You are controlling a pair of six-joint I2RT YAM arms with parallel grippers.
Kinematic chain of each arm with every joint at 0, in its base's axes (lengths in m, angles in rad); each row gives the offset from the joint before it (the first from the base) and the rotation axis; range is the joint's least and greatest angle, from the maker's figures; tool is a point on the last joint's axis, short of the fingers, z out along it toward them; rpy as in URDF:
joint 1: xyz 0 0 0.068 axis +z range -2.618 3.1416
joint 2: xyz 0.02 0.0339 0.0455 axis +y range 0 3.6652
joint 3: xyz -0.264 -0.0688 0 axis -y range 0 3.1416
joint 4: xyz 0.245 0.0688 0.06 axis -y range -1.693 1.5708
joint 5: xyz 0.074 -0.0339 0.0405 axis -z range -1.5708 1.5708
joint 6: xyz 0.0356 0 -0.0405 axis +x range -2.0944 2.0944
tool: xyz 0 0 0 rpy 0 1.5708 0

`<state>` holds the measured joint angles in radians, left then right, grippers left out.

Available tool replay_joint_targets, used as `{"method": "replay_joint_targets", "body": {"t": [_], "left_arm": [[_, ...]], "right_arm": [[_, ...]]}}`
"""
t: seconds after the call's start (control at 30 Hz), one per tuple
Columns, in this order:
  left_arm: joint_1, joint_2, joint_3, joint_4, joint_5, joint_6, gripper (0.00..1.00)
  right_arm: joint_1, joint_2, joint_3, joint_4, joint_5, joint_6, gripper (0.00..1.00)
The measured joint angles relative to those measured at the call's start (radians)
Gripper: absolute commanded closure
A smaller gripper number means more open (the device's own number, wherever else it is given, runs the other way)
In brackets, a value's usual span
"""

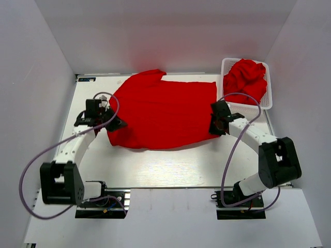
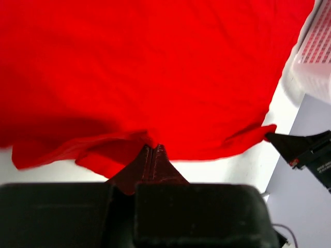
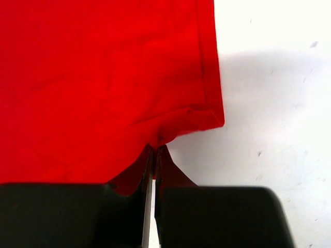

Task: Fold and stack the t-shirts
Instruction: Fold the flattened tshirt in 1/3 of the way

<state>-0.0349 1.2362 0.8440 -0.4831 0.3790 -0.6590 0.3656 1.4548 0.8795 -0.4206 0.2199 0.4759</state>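
A plain red t-shirt lies spread across the middle of the table. My left gripper is shut on its left edge; in the left wrist view the cloth bunches at the closed fingertips. My right gripper is shut on the shirt's right edge near the hem corner; in the right wrist view the fabric puckers at the tips. More red t-shirts lie crumpled in the basket at the back right.
A white lattice basket stands at the back right corner, also showing in the left wrist view. The white table is bare in front of the shirt. Grey walls enclose the back and sides.
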Motion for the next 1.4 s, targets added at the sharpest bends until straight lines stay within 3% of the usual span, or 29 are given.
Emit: {"method": "replay_joint_targets", "body": {"t": [0.43, 1.1, 1.4], "left_arm": [[0.000, 0.335, 0.392, 0.041, -0.056, 0.031, 1.00], [0.000, 0.582, 0.650, 0.075, -0.076, 0.101, 1.00], [0.000, 0.764, 0.779, 0.114, -0.019, 0.150, 1.00]], "right_arm": [[-0.043, 0.149, 0.204, -0.052, 0.055, -0.052, 1.00], [-0.115, 0.317, 0.389, -0.059, 0.026, -0.133, 1.00], [-0.135, 0.381, 0.430, -0.060, 0.016, -0.140, 1.00]]}}
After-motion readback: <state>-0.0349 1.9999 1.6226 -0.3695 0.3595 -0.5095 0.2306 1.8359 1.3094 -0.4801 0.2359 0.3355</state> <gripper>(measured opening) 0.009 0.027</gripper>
